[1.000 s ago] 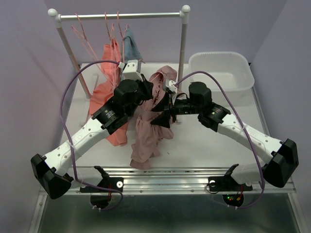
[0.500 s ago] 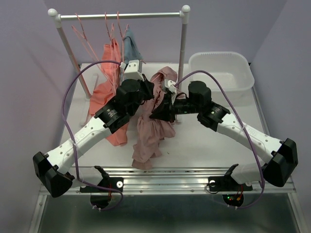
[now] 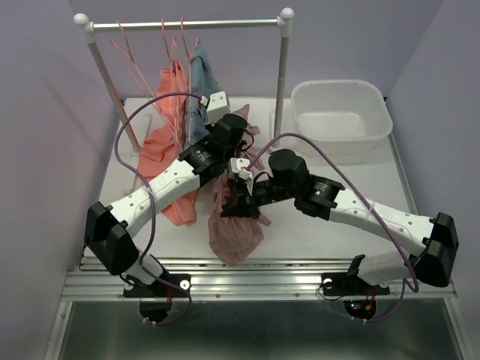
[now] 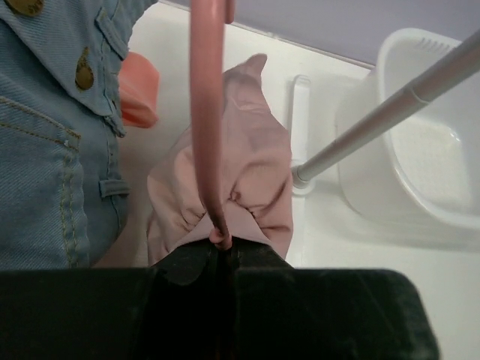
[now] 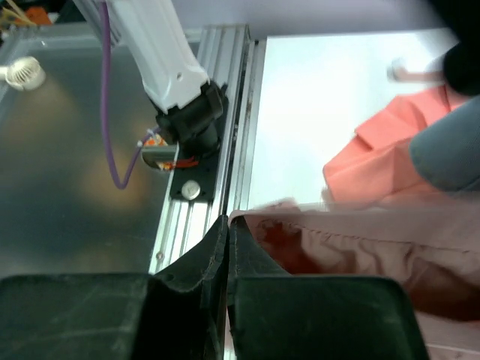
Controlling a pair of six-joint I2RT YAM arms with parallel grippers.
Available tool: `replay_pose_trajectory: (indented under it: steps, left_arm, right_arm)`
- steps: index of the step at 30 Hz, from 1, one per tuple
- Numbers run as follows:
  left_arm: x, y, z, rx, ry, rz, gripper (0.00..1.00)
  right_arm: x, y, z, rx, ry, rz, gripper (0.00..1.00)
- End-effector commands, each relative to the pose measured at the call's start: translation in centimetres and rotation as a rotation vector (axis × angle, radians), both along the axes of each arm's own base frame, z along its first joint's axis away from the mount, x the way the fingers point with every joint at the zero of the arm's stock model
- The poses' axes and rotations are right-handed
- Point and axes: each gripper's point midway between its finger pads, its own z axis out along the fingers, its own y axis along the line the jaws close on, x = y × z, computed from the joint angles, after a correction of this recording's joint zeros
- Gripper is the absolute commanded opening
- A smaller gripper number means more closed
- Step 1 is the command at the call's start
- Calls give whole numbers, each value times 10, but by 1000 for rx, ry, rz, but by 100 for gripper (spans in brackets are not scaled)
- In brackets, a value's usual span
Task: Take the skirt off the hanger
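Observation:
The dusty-pink skirt hangs crumpled between the two arms, its top bunched on a pink hanger. My left gripper is shut on the hanger's rod, with the gathered top of the skirt just beyond its tips. From above, the left gripper sits at the skirt's upper end. My right gripper is lower, over the middle of the skirt. In the right wrist view the right gripper is shut, and the skirt's elastic edge stretches away from its tip.
A denim garment and a coral garment hang from the rack bar behind the left arm. The rack's right pole stands beside a white tub. An aluminium rail runs along the near edge.
My right gripper has shut and moved left and toward the near edge on the skirt. The left arm has moved down with the hanger. The skirt's lower part has shifted forward.

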Motion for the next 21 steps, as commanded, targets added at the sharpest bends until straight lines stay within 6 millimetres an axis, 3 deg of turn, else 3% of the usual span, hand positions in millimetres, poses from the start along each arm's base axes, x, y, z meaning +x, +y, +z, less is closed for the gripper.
replay_pose_trajectory:
  steps: [1,2,3,4,9,16,18,21]
  left_arm:
    - [15,18,65,-160,-146,137,0]
    - [14,20,69,-167,-154,133,0]
    - [14,20,72,-174,-160,129,0]
    - [14,21,74,-179,-165,128,0]
    - [7,29,91,-198,-195,113,0]
    - [-4,29,101,-233,-204,57,0]
    - [-7,31,105,-226,-208,48,0]
    - [-15,17,104,-217,-199,-59,0]
  right_arm:
    - [-22,-10,2,26,23,-17,1]
    - [-22,-13,-2,24,33,-33,1]
    - [-21,-18,-19,-9,81,-70,1]
    - [-21,-21,-19,2,80,-85,1]
    - [-9,-39,-59,-76,139,-246,1]
    - [41,-50,-107,-150,143,-563,1]
    - [56,-55,-113,-153,148,-669,1]
    - [76,-63,-108,-134,150,-804,1]
